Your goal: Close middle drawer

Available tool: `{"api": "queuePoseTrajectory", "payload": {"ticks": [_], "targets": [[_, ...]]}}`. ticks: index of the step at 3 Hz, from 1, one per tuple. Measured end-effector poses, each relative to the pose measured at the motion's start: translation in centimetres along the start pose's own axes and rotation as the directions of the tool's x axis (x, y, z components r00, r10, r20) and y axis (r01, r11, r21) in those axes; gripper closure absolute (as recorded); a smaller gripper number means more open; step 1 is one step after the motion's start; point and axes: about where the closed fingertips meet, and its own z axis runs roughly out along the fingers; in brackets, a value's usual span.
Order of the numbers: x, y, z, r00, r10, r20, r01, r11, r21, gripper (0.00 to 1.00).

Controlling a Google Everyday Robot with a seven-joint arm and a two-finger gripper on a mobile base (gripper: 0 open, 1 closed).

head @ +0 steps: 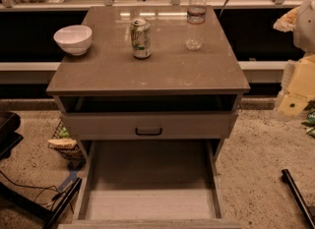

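The middle drawer (pixel 147 184) is pulled far out toward me. Its long plain grey-wood tray looks empty, and its front edge lies at the bottom of the view, with the handle hidden. Above it, the uppermost drawer front (pixel 147 125) with a small black handle (pixel 148 131) stands slightly out, with a dark gap under the cabinet top. The lowest drawer is hidden beneath the open tray. My gripper (pixel 294 102) shows as a pale shape at the right edge, level with the cabinet top and well apart from the open drawer.
On the cabinet top (pixel 162 71) stand a white bowl (pixel 73 39), a green soda can (pixel 141 38) and a clear water bottle (pixel 196 19). A wire basket (pixel 66 144) sits on the floor to the left. Black bars lie at the bottom left (pixel 64 203) and bottom right (pixel 298 196).
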Motion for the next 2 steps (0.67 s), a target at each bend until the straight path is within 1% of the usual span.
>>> {"api": "queuePoseTrajectory", "payload": {"ticks": [1,2], "targets": [[0.0,0.0,0.0,1.000,0.000,0.001,0.000,1.0000,0.002,0.00],[1.1,1.3,1.9,0.999,0.009,0.038,-0.009,1.0000,-0.001,0.00]]}}
